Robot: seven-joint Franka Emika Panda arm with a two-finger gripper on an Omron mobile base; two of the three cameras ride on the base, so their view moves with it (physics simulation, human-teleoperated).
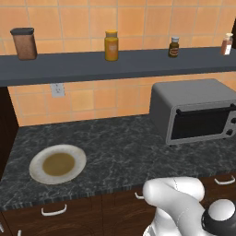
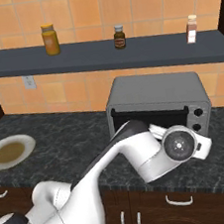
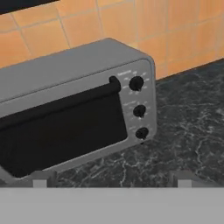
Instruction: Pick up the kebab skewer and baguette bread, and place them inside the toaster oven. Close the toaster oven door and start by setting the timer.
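The dark marbled stone bench (image 1: 120,143) carries a round cream plate with a brownish centre (image 1: 57,163) at its left and a boxy grey metal toaster oven (image 1: 196,110) at its right, its door shut. Above, the long dark grey shelf (image 1: 115,67) bears a brown canister (image 1: 24,44), a yellow jar (image 1: 111,45), a small dark bottle (image 1: 174,47) and a reddish bottle (image 1: 226,44), well apart.

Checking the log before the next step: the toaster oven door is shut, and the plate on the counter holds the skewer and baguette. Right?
Not quite. The toaster oven door is shut, but the plate holds neither; the left base view shows just a brownish centre on it.
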